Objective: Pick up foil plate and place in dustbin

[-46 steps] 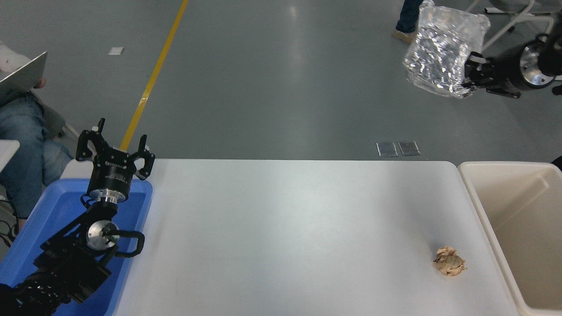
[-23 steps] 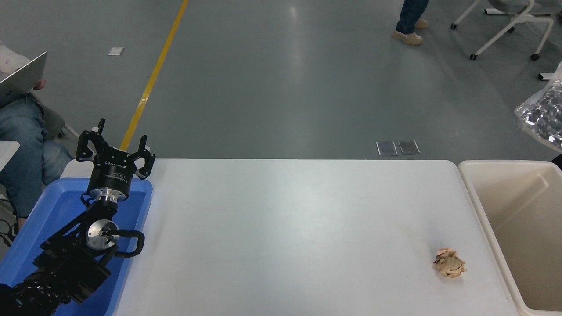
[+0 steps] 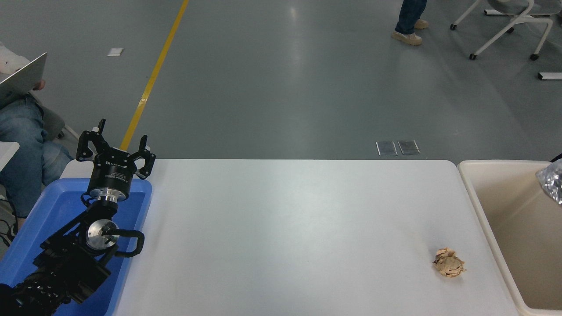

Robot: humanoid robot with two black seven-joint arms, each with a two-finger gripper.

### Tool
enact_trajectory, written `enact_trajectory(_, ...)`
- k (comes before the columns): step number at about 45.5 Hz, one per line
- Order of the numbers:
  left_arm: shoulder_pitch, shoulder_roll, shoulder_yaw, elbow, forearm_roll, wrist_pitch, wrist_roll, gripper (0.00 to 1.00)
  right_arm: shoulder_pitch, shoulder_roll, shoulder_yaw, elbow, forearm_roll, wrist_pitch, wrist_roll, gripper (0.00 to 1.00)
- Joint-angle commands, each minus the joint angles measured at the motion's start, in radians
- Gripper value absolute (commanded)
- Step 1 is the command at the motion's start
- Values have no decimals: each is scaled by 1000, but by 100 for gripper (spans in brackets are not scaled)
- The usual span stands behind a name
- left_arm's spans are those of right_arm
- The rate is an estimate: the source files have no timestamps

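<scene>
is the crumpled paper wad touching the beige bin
Apart. The head view shows a strip of bare white table between the paper wad and the dustbin rim.

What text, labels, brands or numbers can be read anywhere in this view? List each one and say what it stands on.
White print on the body of the left gripper: a short line of lettering, upside down to the camera and too small to read.
No other text shows: none on the foil plate, the dustbin, the blue tub, the paper wad or the table.
</scene>
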Motion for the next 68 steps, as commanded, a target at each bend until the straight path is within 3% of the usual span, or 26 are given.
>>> enact_trajectory(1,1,-1,0,1,0,0,0,99,-73,24,31,1,10,-41,1,11)
enact_trajectory(3,1,0,0,-1,0,0,0,99,-67,25,31,3,10,-39,1,41)
enact_trajectory(5,0,-1,0,-1,0,0,0,99,-62,25,32,3,10,-41,1,61)
enact_trajectory(14,0,1,0,1,0,0,0,99,-40,24,32,17,10,-39,1,98)
enact_trajectory(31,0,1,0,-1,0,0,0,99,350,16,-106,178,-7,-21,7,100)
enact_trajectory(36,0,0,0,-1,0,0,0,99,522,60,-238,336,-10,-19,5,100)
enact_trajectory(43,0,1,0,-1,0,0,0,99,661,212,-431,385,-10,-4,1,100)
enact_trajectory(52,0,1,0,-1,0,0,0,99,749,361,-488,388,-17,177,-3,100)
enact_trajectory(68,0,1,0,1,0,2,0,99,959,355,-580,736,-66,282,-3,100)
